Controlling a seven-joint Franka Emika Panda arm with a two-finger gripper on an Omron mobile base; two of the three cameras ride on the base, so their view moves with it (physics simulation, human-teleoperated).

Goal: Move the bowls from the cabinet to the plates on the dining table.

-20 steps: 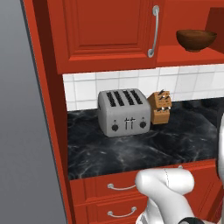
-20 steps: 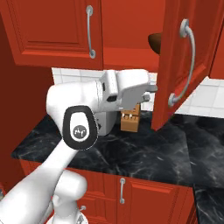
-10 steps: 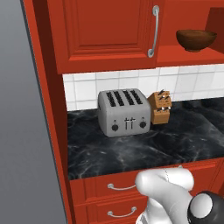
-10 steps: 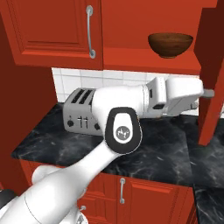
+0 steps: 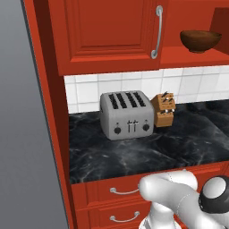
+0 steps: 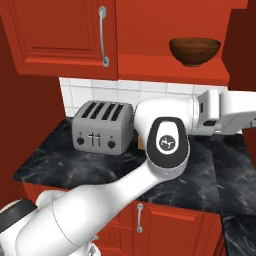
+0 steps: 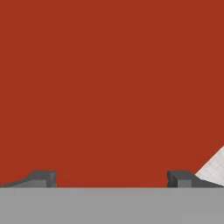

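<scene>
A dark glossy brown bowl [image 5: 200, 41] [image 6: 195, 51] stands upright on the red inner shelf of the cabinet [image 5: 192, 59] [image 6: 170, 70], whose right side is open. My arm stretches right under that shelf in the right base view, with the hand [image 6: 222, 112] at the picture's right edge. In the hand view my gripper [image 7: 111, 179] is open. Its two dark fingertips [image 7: 43, 178] stand wide apart with nothing between them, close in front of a flat red surface. The plates and the dining table are out of view.
A silver toaster [image 5: 126, 115] [image 6: 102, 131] and a wooden knife block [image 5: 164, 110] stand on the black counter [image 5: 134, 152] against white tiles. The left cabinet door [image 5: 107, 31] is shut, its silver handle [image 6: 102, 35] beside the open side. Red drawers [image 5: 120, 197] lie below.
The right cabinet door has swung open to the right and uncovered the brown bowl. My arm has swept right with it, and the hand now reaches the right edge.
</scene>
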